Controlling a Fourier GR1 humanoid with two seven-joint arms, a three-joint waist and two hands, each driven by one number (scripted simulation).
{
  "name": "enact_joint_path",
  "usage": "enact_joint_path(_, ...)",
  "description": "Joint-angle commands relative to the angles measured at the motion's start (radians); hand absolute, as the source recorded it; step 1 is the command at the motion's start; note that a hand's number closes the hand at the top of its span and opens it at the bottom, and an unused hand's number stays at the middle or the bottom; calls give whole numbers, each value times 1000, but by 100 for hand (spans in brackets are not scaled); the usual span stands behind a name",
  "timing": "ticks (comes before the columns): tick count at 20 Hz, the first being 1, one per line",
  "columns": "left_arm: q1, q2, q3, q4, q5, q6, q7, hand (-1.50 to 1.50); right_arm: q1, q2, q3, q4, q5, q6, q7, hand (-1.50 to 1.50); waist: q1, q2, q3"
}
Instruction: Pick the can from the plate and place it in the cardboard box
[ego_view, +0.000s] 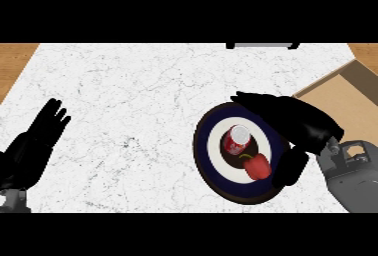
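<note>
A red and white can stands upright in the middle of a round plate with a dark rim, a white ring and a dark centre. A red bell pepper lies on the plate just in front of the can. My right hand hovers over the plate's right side, fingers spread above the far rim and thumb down by the pepper, open to the right of the can without touching it. The cardboard box lies at the right edge, partly out of view. My left hand rests open at the far left.
The white marble counter has wooden strips showing at the top left and top right corners. A grey object sits at the far edge of the counter.
</note>
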Motion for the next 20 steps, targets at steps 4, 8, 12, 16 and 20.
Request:
enact_joint_path(4,43,18,68,-74,6,-52,58,0,18,86,-21,66,83,97,19,-150,1,0,1)
enact_joint_path(8,8,-42,69,-65,-48,-22,65,0,15,136,-87,47,106,167,45,-150,-2,0,1)
enact_joint_path(12,-95,-47,91,27,-48,-53,93,0,-1,186,-88,120,175,157,-55,-150,-4,2,1)
enact_joint_path(16,26,-76,88,-67,-72,-77,79,0,53,168,-118,151,268,132,-203,-150,1,1,1)
enact_joint_path(20,7,-97,101,-51,-109,-79,65,0,15,225,-125,146,315,151,-180,-150,0,1,1)
